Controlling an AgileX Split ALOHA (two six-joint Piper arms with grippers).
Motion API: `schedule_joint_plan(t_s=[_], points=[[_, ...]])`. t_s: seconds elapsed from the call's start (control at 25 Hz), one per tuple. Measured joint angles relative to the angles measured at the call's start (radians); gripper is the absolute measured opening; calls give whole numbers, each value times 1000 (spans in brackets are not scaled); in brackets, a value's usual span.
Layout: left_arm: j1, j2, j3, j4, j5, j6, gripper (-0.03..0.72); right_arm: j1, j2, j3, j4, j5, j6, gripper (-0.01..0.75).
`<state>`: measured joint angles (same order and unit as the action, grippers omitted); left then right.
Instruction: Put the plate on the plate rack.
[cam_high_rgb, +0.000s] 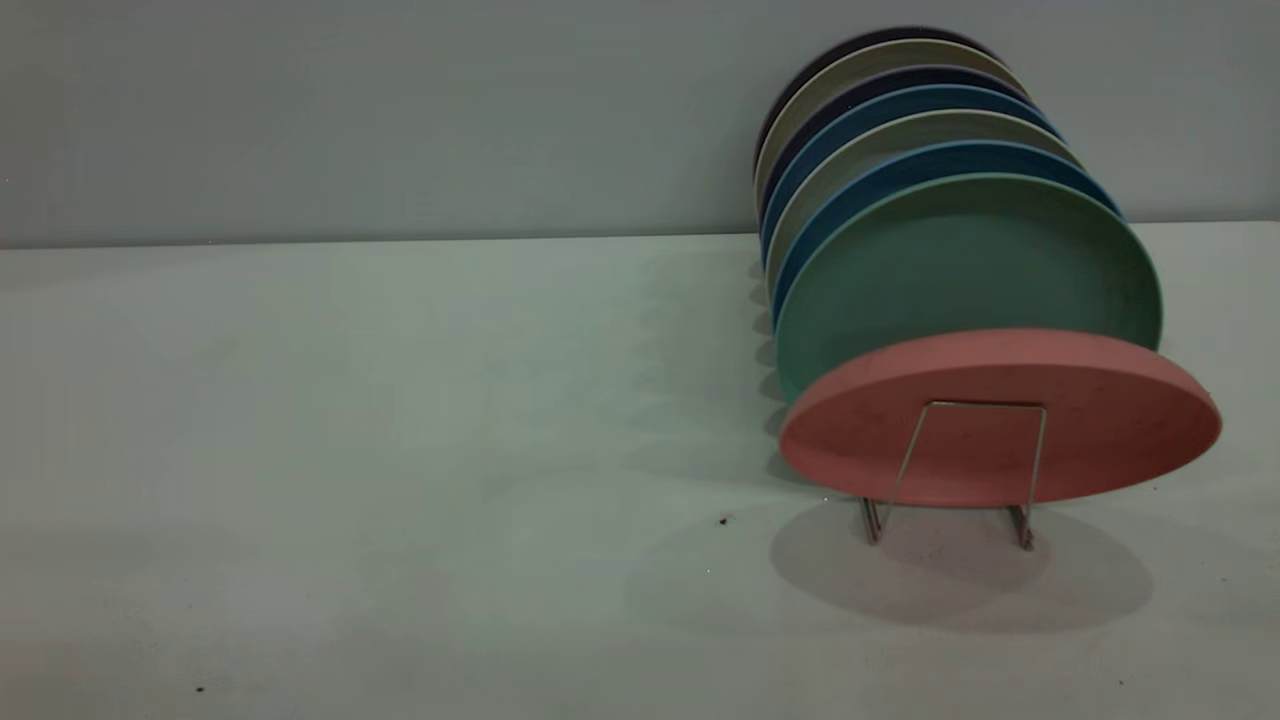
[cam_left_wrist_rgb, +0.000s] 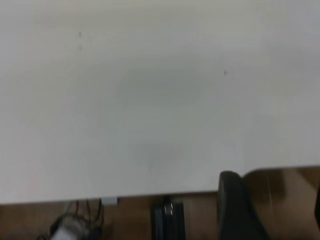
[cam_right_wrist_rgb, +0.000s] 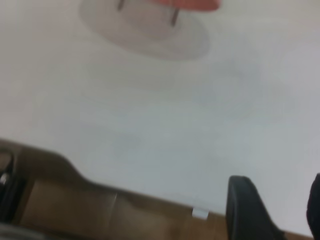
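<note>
The salmon-pink plate (cam_high_rgb: 1100, 420) sits at the front end of the silver wire plate rack (cam_high_rgb: 985, 404), behind its front loop and tilted well over. No gripper touches it. Neither gripper shows in the exterior view. My left gripper (cam_left_wrist_rgb: 275, 210) is open and empty over the table's near edge. My right gripper (cam_right_wrist_rgb: 280, 212) is open and empty near the table's edge, far from the plate (cam_right_wrist_rgb: 192, 4), whose rim shows with the rack's legs (cam_right_wrist_rgb: 174, 17).
Behind the pink plate a teal-green plate (cam_high_rgb: 960, 260), blue plates (cam_high_rgb: 930, 165) and several more stand in a row in the rack. The white table (cam_high_rgb: 400, 450) stretches to the left. Wooden floor and cables (cam_left_wrist_rgb: 75, 225) lie beyond the table's edge.
</note>
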<state>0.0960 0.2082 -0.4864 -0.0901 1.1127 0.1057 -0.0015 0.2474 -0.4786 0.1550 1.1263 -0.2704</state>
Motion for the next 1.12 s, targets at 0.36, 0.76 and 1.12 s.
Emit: schedule_joint_plan(t_s=[0.36, 0.76, 1.12], points=[[0, -227, 0, 0, 18, 0, 416, -3, -187, 0, 0, 13, 1, 316], [0, -230, 0, 0, 25, 0, 416, -3, -264, 0, 1, 19, 1, 314], [0, -230, 0, 0, 25, 0, 416, -3, -266, 0, 1, 20, 2, 305]])
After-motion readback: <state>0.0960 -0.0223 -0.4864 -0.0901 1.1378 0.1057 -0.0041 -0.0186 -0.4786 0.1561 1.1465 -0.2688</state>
